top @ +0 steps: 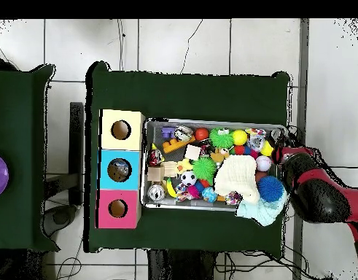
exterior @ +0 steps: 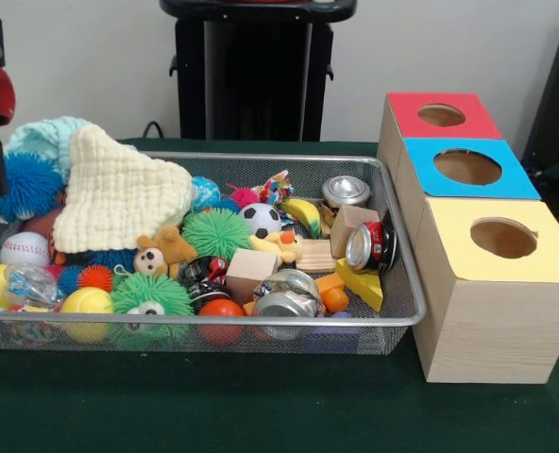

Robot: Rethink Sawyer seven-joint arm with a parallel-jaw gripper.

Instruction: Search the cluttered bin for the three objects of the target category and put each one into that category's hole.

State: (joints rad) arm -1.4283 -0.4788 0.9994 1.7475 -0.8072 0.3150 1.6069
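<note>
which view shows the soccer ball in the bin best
The front view: the soccer ball sits unobstructed mid-bin, its black and white patches clear beside the green spiky ball. The overhead view shows it only as a small patterned dot among the clutter.

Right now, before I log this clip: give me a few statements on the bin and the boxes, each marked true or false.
1. The cream knitted cloth lies on toys inside the mesh bin. True.
2. The box nearest the front camera has a red top. False: the yellow-topped box is nearest; the red-topped box is farthest.
3. Each box top has one round hole. True.
4. The soccer ball lies outside the bin. False: it sits among the toys inside.
</note>
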